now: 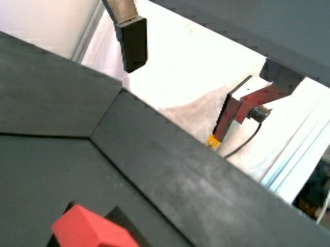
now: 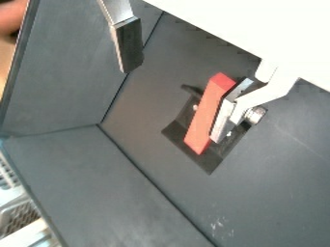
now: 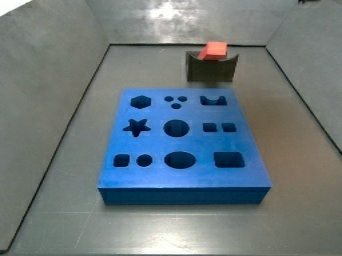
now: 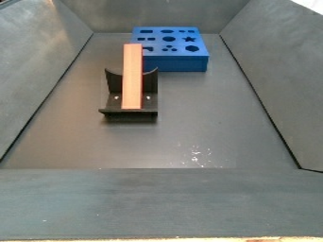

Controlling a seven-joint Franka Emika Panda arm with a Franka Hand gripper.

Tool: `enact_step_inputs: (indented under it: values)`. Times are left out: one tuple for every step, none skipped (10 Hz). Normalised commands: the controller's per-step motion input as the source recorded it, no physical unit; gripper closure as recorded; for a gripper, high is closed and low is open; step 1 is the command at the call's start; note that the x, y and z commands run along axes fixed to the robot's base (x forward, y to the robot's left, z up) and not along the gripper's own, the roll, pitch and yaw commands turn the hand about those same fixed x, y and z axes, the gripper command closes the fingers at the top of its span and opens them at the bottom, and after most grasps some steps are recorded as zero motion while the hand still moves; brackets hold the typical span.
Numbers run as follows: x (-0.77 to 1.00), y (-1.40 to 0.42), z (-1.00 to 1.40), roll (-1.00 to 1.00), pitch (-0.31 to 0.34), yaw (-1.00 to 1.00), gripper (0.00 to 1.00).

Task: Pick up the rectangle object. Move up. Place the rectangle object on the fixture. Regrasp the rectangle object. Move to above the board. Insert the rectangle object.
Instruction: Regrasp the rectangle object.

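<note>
The red-orange rectangle object lies tilted in the notch of the dark fixture, one end raised; it also shows in a side view on the fixture. The blue board lies flat on the floor in front of the fixture, and shows in both side views. My gripper is open and empty, raised over the fixture, and out of both side views. In a wrist view the block shows below, close to one finger. It also shows in a wrist view, under the gripper.
Grey sloping bin walls surround the dark floor on all sides. The board has several shaped holes, among them a star and a round hole.
</note>
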Motion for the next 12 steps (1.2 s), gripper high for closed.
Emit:
enact_step_inputs:
  values:
    - [0.17, -0.05, 0.0, 0.23, 0.091, 0.27, 0.0]
    - [0.16, -0.05, -0.01, 0.19, 0.051, 0.27, 0.0]
    - [0.13, -0.06, -0.02, 0.19, 0.018, 0.24, 0.0]
    - [0.12, -0.06, -0.01, 0.18, 0.004, 0.22, 0.0]
    - [0.04, 0.04, -1.0, 0.14, -0.075, 0.16, 0.0]
    - [0.04, 0.04, -1.0, 0.14, -0.084, 0.13, 0.0]
    - [0.05, 0.03, -1.0, 0.13, -0.109, 0.1, 0.0]
    - [0.05, 0.03, -1.0, 0.1, -0.125, 0.06, 0.0]
    - [0.05, 0.03, -1.0, 0.07, -0.136, 0.03, 0.0]
    - [0.06, 0.03, -1.0, 0.06, -0.135, 0.0, 0.0]
    - [0.06, 0.03, -1.0, 0.06, -0.129, -0.02, 0.0]
    - [0.06, 0.03, -1.0, 0.05, -0.117, -0.04, 0.0]
